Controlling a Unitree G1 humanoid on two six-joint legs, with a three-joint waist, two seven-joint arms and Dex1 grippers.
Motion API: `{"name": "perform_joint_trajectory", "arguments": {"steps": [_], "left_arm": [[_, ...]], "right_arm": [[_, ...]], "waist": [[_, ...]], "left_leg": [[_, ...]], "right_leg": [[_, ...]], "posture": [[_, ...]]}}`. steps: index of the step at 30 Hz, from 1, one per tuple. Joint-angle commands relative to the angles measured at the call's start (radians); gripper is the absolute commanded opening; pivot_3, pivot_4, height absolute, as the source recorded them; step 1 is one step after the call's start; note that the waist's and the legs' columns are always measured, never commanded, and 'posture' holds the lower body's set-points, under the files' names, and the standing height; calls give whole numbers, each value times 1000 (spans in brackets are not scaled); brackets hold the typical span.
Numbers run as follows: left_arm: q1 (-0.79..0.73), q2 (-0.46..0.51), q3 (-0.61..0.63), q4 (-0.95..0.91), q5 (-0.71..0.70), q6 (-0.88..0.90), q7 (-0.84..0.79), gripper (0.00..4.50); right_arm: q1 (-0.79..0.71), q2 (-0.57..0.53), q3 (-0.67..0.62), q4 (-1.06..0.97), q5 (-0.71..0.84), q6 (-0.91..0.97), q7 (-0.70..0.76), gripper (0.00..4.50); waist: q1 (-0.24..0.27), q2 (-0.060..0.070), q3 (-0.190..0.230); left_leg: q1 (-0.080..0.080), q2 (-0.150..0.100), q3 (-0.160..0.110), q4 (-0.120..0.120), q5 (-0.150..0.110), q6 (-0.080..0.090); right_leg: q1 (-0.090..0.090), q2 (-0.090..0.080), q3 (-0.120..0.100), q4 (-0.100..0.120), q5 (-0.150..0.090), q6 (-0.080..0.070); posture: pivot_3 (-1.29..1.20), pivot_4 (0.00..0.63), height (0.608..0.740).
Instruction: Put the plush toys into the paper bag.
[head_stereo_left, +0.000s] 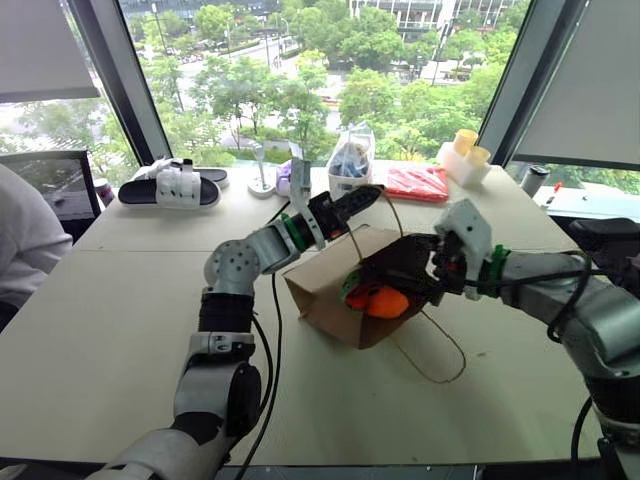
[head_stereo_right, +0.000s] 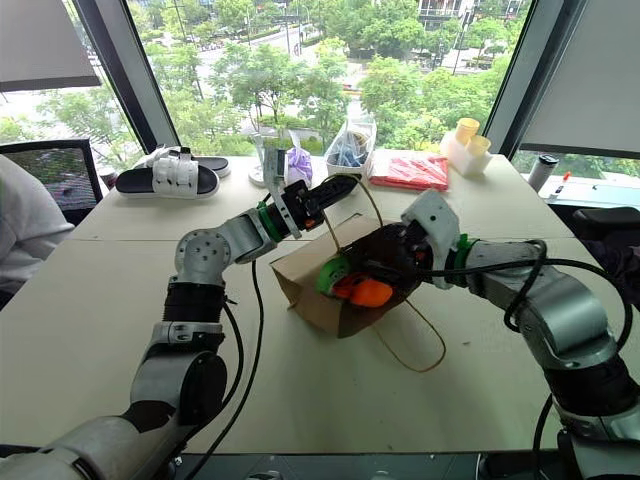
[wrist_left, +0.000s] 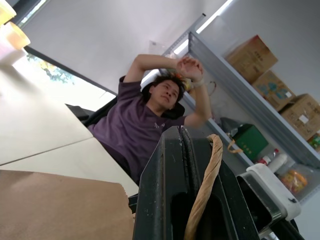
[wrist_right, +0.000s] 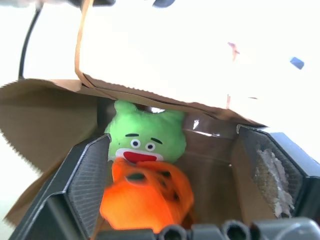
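My left pincer (head_stereo_left: 372, 192) clenched a handle (wrist_left: 204, 190) of the paper bag (head_stereo_left: 330, 290), which lay sideways, mouth toward my released right pincer (wrist_right: 175, 165); the orange toy (wrist_right: 147, 197) and the green toy (wrist_right: 146, 137) sat between its fingers.

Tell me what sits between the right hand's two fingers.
In the right wrist view, the orange plush toy lies between the open right hand's fingers, at the paper bag's mouth, with the green plush toy just behind it.
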Motion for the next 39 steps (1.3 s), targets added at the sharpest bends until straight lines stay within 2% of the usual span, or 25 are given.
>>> {"name": "perform_joint_trajectory", "arguments": {"steps": [1,5,11,16,22,25,31,32,36,39], "left_arm": [[-19,11,23,-11,-24,-15,-3,0],[-19,16,28,-10,-27,-14,-7,0],[-20,14,26,0,-20,-18,-23,0],[-23,10,23,7,-15,-22,-30,0],[-21,9,23,7,-12,-29,-32,0],[-24,12,24,10,-13,-31,-32,0],[-33,24,25,17,-8,-36,-35,0],[-36,26,26,19,-9,-37,-36,0],[-46,37,-6,-3,17,-57,-55,0],[-76,56,-48,-35,40,-60,-79,0]], "right_arm": [[165,16,-242,-87,82,108,-58,4409],[380,87,-407,-148,149,167,-108,4409],[465,247,-576,-136,366,314,-262,4409],[520,345,-609,-127,581,341,-376,4409],[590,396,-499,-127,597,300,-476,4409],[590,413,-470,-122,619,258,-497,3534],[593,404,-461,-121,705,163,-501,408],[594,398,-460,-121,717,149,-503,59],[545,383,-492,-155,831,35,-485,59],[443,349,-530,-160,1041,-91,-529,59]], "waist": [[6,0,0],[16,-1,-1],[-1,0,-1],[-2,0,-1],[-1,0,-1],[-1,0,-1],[-2,0,-1],[-2,0,-1],[-2,0,-1],[-4,1,-1]], "left_leg": [[0,0,0,0,-1,1],[0,-1,0,0,-1,2],[2,0,1,1,-1,2],[2,1,1,1,-1,2],[2,0,1,1,-1,2],[2,0,1,1,-1,2],[2,0,1,1,-1,2],[2,0,1,1,-1,2],[2,0,1,1,-1,2],[2,0,1,1,-1,2]], "right_leg": [[0,0,0,0,0,0],[0,0,1,0,0,0],[2,0,1,2,0,0],[1,1,1,2,0,0],[1,1,1,2,0,0],[1,1,1,2,0,0],[1,1,1,2,0,0],[1,1,1,2,0,0],[1,1,1,2,0,0],[1,1,1,2,0,0]], "posture": [[0,150,740],[0,150,740],[0,150,740],[0,150,740],[0,150,740],[0,150,740],[0,150,740],[0,150,740],[0,150,740],[0,150,740]]}}
